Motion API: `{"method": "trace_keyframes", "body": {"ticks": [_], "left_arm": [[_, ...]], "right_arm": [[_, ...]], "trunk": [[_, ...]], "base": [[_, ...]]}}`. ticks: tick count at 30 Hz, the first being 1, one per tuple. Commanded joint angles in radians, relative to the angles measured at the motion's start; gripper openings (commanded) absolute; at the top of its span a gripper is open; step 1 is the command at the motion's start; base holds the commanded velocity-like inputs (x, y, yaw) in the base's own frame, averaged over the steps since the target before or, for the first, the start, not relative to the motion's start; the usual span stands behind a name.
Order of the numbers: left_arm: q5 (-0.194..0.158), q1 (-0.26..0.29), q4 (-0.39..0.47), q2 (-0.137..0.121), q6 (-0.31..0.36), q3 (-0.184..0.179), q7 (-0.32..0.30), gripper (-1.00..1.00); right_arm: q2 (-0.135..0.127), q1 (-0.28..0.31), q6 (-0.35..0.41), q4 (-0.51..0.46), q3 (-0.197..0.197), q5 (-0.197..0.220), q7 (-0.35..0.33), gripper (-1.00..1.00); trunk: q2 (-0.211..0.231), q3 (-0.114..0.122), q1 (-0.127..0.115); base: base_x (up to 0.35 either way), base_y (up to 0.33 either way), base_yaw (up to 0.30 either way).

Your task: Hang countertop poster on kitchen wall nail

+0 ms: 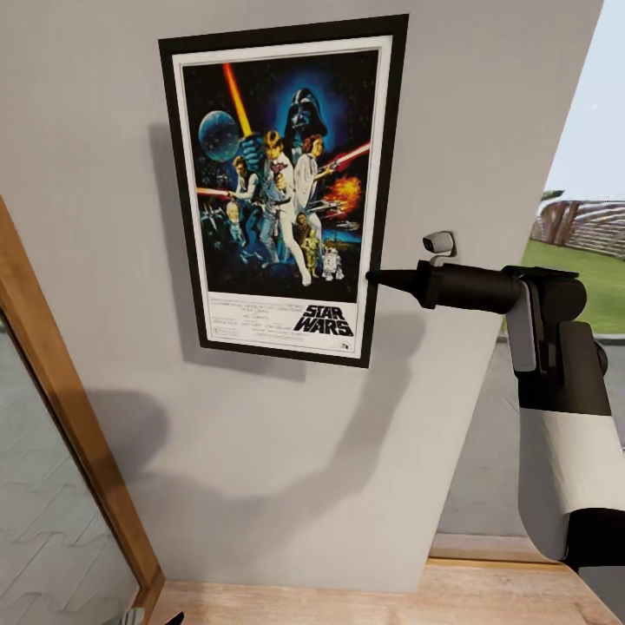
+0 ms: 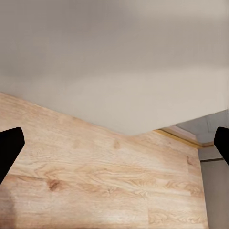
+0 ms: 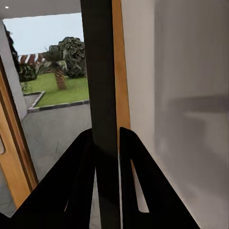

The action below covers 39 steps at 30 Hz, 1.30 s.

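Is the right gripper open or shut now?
Shut on the poster: the right gripper has both fingers pressed against the dark frame edge.

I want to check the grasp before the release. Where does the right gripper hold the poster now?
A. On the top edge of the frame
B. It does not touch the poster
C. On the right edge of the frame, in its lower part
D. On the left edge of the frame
C. In the head view the right gripper meets the poster at the frame's right edge, low down; the right wrist view shows its fingers closed on that dark edge.

wall blocks ahead — right side open
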<state>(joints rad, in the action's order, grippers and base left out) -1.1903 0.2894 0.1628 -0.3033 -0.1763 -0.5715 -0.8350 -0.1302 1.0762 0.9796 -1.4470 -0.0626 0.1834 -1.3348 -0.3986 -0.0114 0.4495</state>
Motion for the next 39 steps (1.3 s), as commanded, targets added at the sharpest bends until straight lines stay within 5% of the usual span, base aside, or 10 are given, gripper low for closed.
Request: {"method": "trace_keyframes", "body": {"ticks": [1, 18, 39], "left_arm": [[-0.006, 0.001, 0.0, 0.0, -0.006, -0.008, -0.001, 1.0], [-0.006, 0.001, 0.0, 0.0, -0.006, -0.008, -0.001, 1.0], [-0.006, 0.001, -0.001, 0.0, -0.006, -0.008, -0.001, 1.0]], "right_arm": [[0.0, 0.001, 0.008, 0.0, 0.0, 0.004, -0.003, -1.0], [0.0, 0.001, 0.01, 0.002, 0.0, 0.004, -0.003, -1.0], [-0.002, 0.0, 0.009, 0.002, -0.002, 0.004, -0.003, -1.0]], "trunk": [[-0.001, -0.001, 0.001], [-0.001, -0.001, 0.001], [-0.001, -0.001, 0.001]], "base": [[0.017, 0.0, 0.0], [0.008, 0.0, 0.0], [0.188, 0.0, 0.0]]}}
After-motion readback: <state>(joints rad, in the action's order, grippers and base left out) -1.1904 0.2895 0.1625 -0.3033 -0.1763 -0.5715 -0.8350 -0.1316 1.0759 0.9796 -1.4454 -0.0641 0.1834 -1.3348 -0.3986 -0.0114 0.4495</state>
